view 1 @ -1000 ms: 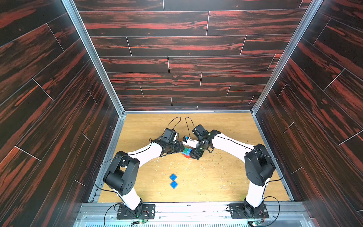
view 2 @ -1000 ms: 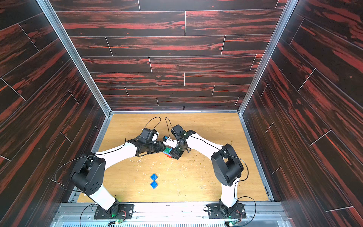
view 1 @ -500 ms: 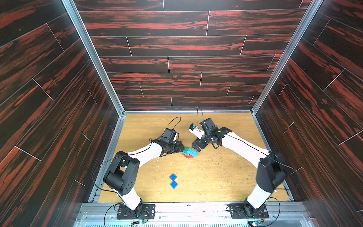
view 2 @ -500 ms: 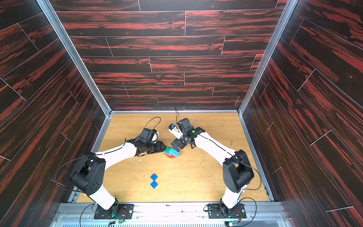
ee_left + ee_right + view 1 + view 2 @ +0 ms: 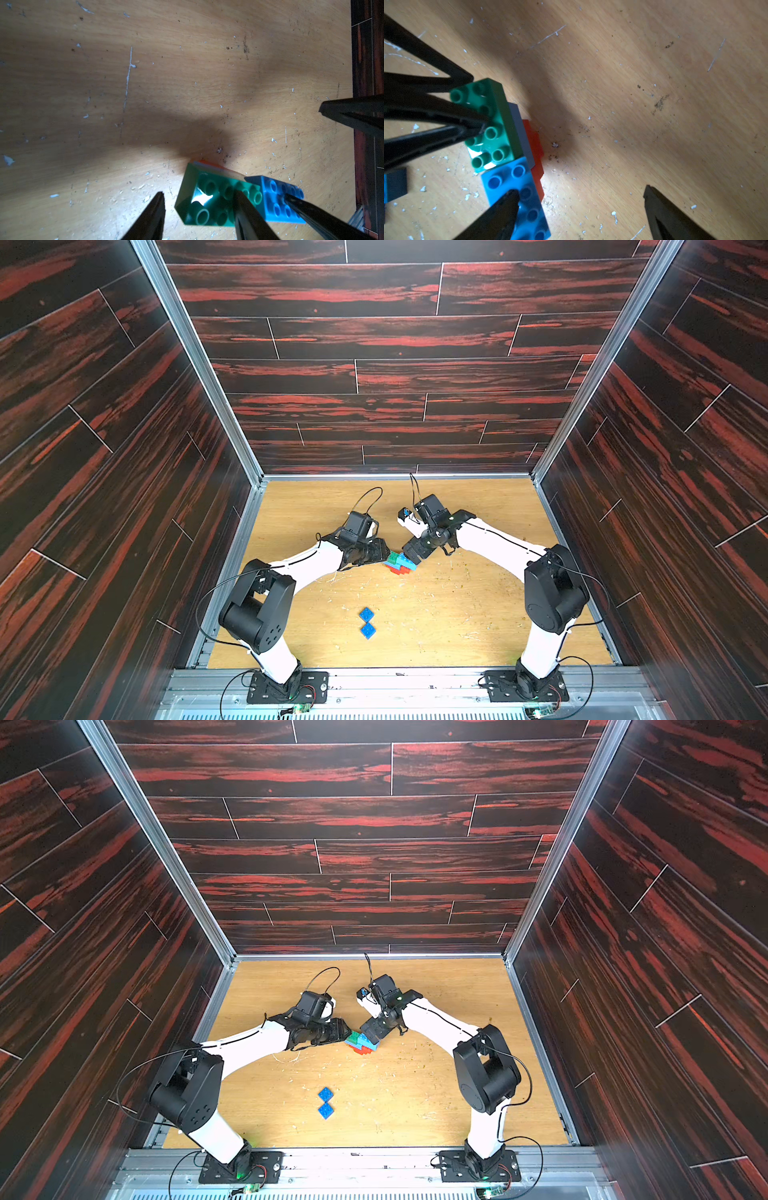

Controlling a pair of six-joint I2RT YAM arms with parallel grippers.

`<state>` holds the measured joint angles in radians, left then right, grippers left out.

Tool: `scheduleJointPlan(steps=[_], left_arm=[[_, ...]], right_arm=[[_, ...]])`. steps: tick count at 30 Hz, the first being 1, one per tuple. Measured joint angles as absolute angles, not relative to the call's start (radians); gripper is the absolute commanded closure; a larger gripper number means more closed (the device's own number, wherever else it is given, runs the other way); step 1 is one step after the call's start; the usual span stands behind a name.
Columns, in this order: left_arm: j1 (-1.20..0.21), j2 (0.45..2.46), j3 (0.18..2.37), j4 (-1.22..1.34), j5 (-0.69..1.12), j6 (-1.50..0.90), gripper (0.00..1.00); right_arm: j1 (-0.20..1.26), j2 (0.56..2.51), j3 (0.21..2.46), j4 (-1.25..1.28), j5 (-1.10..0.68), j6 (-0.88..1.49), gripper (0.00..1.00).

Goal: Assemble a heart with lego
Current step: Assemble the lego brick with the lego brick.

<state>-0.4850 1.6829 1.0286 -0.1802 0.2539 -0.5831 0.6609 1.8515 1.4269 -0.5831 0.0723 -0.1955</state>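
Spread wider than a second ago, the right claw (image 5: 412,554) again hangs at the heart (image 5: 400,565) after swinging up the bench half a second back. The left arm and the loose bricks have not shifted.

In both top views the heart sits near the middle of the bench (image 5: 457,614), between the two claws. It shows green and light blue on top and red-orange at its near edge. The left claw (image 5: 381,554) reaches it from one side and the right claw from the other. Two dark blue square bricks (image 5: 366,614) lie corner to corner nearer the front edge, well apart from the heart.

Left wrist view: the left claw (image 5: 198,194) is narrow. One finger (image 5: 245,212) lies across the studded top of the green brick (image 5: 218,191). The other (image 5: 155,209) stands just clear of that brick's end. Whether anything is pinched I cannot tell. A light blue brick (image 5: 276,199) butts against the green one's far end, with a right-claw finger over it.

Right wrist view: the right claw (image 5: 581,189) is wide and holds nothing. One finger (image 5: 502,212) is over the light blue brick (image 5: 517,182), and the other (image 5: 662,216) is over bare bench. Under the green brick (image 5: 494,128), a pale blue layer and a red-orange brick (image 5: 535,145) step outward.
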Motion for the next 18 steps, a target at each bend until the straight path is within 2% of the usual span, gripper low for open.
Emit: scheduleJointPlan(steps=[7, 18], left_arm=[[-0.482, 1.683, 1.029, -0.181, 0.254, -0.583, 0.44], [-0.482, 1.683, 1.029, -0.181, 0.259, -0.579, 0.44]], right_arm=[[0.715, 1.851, 1.422, -0.581, 0.098, -0.221, 0.02], [0.718, 1.846, 1.401, -0.553, 0.123, -0.221, 0.02]])
